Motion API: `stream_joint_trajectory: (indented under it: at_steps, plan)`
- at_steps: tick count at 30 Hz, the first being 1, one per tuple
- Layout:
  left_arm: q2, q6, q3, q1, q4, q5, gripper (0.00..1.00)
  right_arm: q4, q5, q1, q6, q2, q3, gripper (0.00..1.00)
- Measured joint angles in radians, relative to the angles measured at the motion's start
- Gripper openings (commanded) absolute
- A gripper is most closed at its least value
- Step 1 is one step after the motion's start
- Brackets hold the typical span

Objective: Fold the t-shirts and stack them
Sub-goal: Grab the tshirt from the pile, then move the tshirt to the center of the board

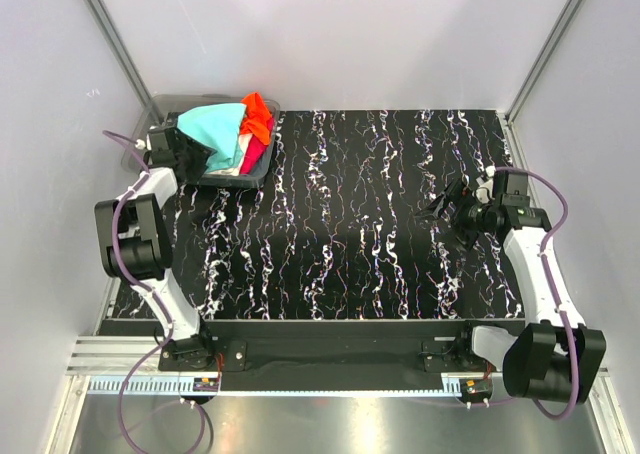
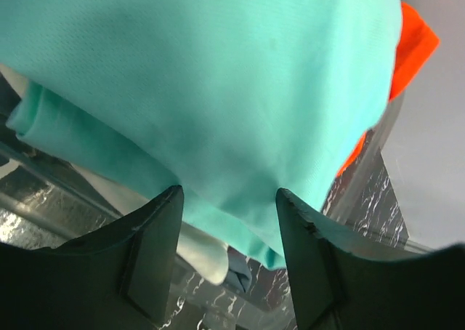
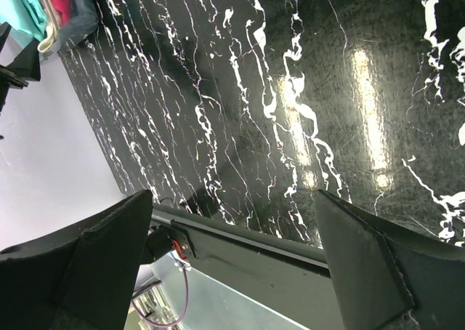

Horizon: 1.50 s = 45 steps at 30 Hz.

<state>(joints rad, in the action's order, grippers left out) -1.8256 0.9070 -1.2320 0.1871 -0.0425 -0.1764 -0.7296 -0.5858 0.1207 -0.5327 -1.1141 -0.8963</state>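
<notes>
A pile of t-shirts lies in a grey tray [image 1: 262,166] at the table's far left. The turquoise-teal shirt [image 1: 215,129] is on top, with the orange one [image 1: 258,114] behind it, the magenta one [image 1: 255,154] at its right and a cream one [image 2: 200,254] underneath. My left gripper [image 1: 200,157] is at the tray's left side. In the left wrist view it [image 2: 227,192] is open, and the teal shirt [image 2: 218,83] hangs right at its fingertips, not pinched. The orange shirt [image 2: 414,39] shows at the upper right. My right gripper [image 1: 440,206] is open and empty above the table's right half.
The black marbled table top [image 1: 350,224] spreads between the arms. In the right wrist view the open gripper [image 3: 232,195] looks over the table's near edge [image 3: 254,246], and the tray [image 3: 80,25] shows far off at the upper left. White walls close in the sides and back.
</notes>
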Motion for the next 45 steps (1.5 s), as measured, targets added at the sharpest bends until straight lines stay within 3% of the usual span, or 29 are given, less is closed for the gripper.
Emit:
stream_joint_trajectory:
  at_steps: [5, 9, 18, 22, 29, 35, 38, 39, 41, 42, 45]
  plan:
    - [-0.072, 0.013, -0.083, 0.009, 0.0, -0.008, 0.17, -0.003, 0.005, 0.0, 0.021, -0.049, -0.027, 1.0]
    - [-0.086, 0.003, -0.111, 0.01, 0.001, -0.023, 0.01, -0.009, 0.017, 0.0, 0.032, -0.081, -0.044, 1.0]
    - [0.06, -0.017, -0.118, -0.008, -0.017, -0.034, 0.0, -0.02, 0.016, -0.002, 0.043, -0.119, -0.072, 1.0]
    - [0.14, -0.039, -0.227, -0.055, -0.043, -0.048, 0.0, -0.023, 0.016, -0.022, 0.043, -0.149, -0.094, 1.0]
    - [0.334, -0.142, -0.37, -0.272, -0.117, -0.045, 0.0, -0.024, 0.016, -0.082, 0.043, -0.177, -0.146, 1.0]
    - [0.569, -0.222, -0.322, -0.531, -0.187, -0.039, 0.0, -0.035, 0.018, -0.106, 0.043, -0.158, -0.148, 1.0]
    - [0.705, -0.231, -0.163, -0.63, -0.212, -0.033, 0.12, -0.04, 0.02, -0.11, 0.042, -0.109, -0.127, 1.0]
    - [0.738, -0.233, -0.108, -0.66, -0.226, -0.035, 0.29, -0.045, 0.021, -0.115, 0.042, -0.09, -0.116, 1.0]
    - [0.757, -0.234, -0.019, -0.709, -0.245, -0.041, 0.51, -0.054, 0.021, -0.134, 0.043, -0.053, -0.09, 0.99]
    - [0.754, -0.232, 0.018, -0.723, -0.267, -0.048, 0.67, -0.059, 0.021, -0.145, 0.043, -0.038, -0.075, 1.0]
    - [0.693, -0.243, 0.094, -0.779, -0.366, -0.051, 0.75, -0.081, 0.025, -0.177, 0.051, -0.007, -0.032, 0.98]
